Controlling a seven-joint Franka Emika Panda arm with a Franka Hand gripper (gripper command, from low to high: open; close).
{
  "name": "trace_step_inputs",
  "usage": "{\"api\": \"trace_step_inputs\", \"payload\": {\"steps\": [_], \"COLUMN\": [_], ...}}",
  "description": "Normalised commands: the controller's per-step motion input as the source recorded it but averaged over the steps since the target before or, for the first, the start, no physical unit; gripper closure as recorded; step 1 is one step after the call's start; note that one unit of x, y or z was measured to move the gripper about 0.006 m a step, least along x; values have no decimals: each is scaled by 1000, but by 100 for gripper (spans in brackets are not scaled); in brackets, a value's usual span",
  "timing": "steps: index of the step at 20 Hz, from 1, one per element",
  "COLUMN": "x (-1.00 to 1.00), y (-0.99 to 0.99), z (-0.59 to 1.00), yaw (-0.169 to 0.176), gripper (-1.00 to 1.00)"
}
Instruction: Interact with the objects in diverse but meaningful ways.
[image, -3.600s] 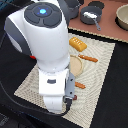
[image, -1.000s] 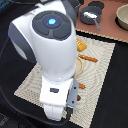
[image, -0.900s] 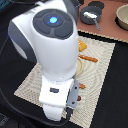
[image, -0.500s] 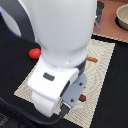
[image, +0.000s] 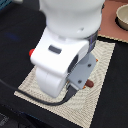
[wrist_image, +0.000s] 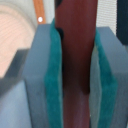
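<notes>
While the white arm (image: 70, 45) fills most of the exterior view, we see only fragments of the scene around it: a pale woven mat (image: 97, 95) lying on a dark tabletop (image: 15, 45), a sliver of the red round tomato (image: 31, 52) peeking out at the arm's edge toward the exterior view's left, and the tip of the brown sausage (image: 90, 83) showing just below the wrist housing, over the mat. At the exterior view's upper right, part of a beige bowl (image: 121, 17) sits on a brownish surface, well apart from the mat. In the wrist view we look straight down between the gripper (wrist_image: 75, 100) pads (wrist_image: 52, 85), which are teal-faced on grey blocks, and the sausage stands lengthwise between them, its reddish-brown body filling the gap and pressed by a pad on each side, so we read the claw as clenched on the sausage. Behind the fingers we make out a blurred tan round plate (wrist_image: 15, 35) and a thin orange strip (wrist_image: 38, 10) that we cannot identify. The sausage hangs above the mat.
</notes>
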Motion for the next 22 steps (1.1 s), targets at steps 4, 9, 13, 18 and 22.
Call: {"api": "trace_step_inputs", "payload": {"steps": [4,9,13,18,22], "x": [-149,-162,-193,-304,-348], "y": [839,846,901,897,885], "z": [120,27,0,-64,-97], "yaw": [0,0,0,2,3], "gripper": [100,100,100,100,100]}}
